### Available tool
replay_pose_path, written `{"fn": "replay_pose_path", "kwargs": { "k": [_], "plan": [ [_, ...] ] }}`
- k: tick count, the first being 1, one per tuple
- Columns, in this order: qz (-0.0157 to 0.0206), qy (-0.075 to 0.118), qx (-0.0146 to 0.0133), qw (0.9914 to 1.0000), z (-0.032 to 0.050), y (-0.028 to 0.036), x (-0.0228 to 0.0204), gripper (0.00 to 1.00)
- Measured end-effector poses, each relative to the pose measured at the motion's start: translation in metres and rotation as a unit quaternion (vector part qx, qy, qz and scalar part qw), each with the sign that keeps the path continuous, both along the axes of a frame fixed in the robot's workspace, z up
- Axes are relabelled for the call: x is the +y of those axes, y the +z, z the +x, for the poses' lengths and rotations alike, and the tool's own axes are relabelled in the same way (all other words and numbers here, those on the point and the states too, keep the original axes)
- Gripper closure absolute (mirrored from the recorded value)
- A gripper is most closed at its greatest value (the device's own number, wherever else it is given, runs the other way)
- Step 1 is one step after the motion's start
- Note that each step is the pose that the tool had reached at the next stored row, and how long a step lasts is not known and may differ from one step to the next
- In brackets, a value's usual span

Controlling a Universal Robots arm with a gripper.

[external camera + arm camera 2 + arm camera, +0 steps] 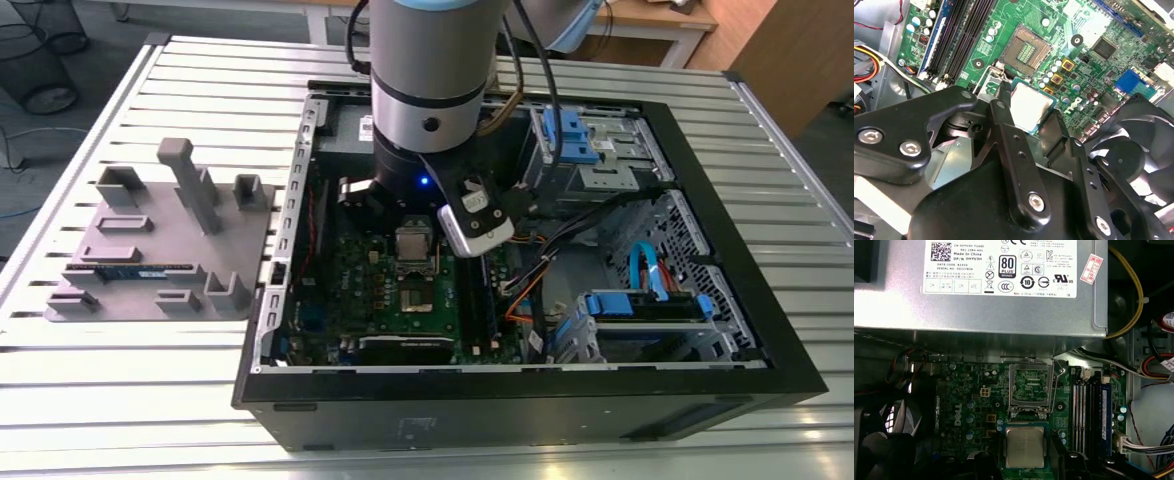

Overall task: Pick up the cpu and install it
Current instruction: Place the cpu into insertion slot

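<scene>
The cpu [1030,106] is a small square chip with a silvery top, and my gripper [1031,117] is shut on it, a black finger [1003,112] pressed against each of two opposite edges. It hangs level, a little above the green motherboard [1089,30], over the open socket [1026,49] and apart from it. In the first wrist view the cpu [1025,447] sits between the fingertips of the gripper [1025,464], in front of the bare socket [1031,387] with its silver frame swung open. In the exterior view the arm [427,90] reaches down into the open computer case [694,330].
The grey power supply [979,300] stands close beyond the socket. Black memory slots [1089,410] run beside it, and a black fan [1134,150] lies on the other side. Loose cables [641,270] and drive bays fill the case's right half. A grey parts tray [147,245] rests outside on the slatted table.
</scene>
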State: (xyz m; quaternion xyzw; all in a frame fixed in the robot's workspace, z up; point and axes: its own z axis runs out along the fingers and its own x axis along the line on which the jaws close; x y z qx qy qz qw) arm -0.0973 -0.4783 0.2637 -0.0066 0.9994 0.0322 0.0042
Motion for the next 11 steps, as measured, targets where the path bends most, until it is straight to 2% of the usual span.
{"fn": "replay_pose_path", "kwargs": {
  "k": [3, 11],
  "plan": [
    [-0.0004, 0.0, -0.0001, 1.0, 0.0001, -0.001, 0.0, 0.53],
    [-0.0067, 0.0, 0.0, 0.99998, 0.0, -0.009, -0.0032, 0.53]
  ]
}}
